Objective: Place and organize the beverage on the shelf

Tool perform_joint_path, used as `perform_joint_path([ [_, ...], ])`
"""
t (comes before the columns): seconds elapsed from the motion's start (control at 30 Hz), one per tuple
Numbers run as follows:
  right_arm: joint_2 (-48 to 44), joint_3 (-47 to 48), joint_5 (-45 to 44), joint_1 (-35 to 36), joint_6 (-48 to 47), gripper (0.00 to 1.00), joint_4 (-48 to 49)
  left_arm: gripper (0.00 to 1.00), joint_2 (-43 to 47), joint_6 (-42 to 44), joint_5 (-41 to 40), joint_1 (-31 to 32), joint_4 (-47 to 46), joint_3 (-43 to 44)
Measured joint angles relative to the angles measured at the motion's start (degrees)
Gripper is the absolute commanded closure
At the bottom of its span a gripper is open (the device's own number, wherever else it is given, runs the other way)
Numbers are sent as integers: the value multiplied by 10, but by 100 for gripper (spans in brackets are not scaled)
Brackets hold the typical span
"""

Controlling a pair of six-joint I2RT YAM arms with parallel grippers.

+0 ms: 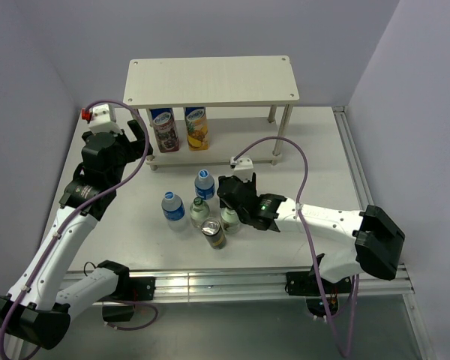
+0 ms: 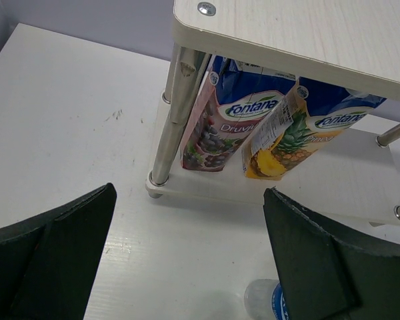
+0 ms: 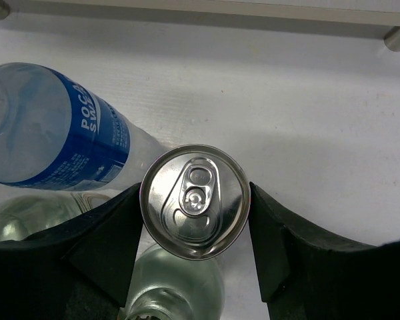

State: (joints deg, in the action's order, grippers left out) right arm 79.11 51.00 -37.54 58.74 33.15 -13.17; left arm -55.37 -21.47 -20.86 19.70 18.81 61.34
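A silver-topped can [image 3: 195,203] sits pinched between the black fingers [image 3: 100,253] of the right gripper [image 3: 195,195] in front of the shelf [image 1: 210,81], a blue-labelled plastic bottle [image 3: 60,137] at its left and two glass bottles [image 3: 177,290] nearer the lens. The left gripper [image 2: 190,193] hangs with fingers spread wide before the lower tier's two juice cartons [image 2: 217,127].

— Arms?
— Left arm [image 1: 51,255], right arm [image 1: 322,217]: white link shells, black joint housings, black bases.
— Cabling?
— One purple cable [image 1: 305,172] looped along each; green light [image 1: 264,201] on the right wrist.
— Ends?
— Left gripper [image 2: 190,193], right gripper [image 3: 195,200]: matte black wedge fingers [image 2: 313,267].
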Motion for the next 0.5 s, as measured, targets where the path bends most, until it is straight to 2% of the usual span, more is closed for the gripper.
perform_joint_path([
  [0.17,0,0,-1,0,1,55,-1,1,0,0,0,0,0,0],
  [0.5,16,70,-8,0,-33,60,-93,1,0,0,-1,0,6,0],
])
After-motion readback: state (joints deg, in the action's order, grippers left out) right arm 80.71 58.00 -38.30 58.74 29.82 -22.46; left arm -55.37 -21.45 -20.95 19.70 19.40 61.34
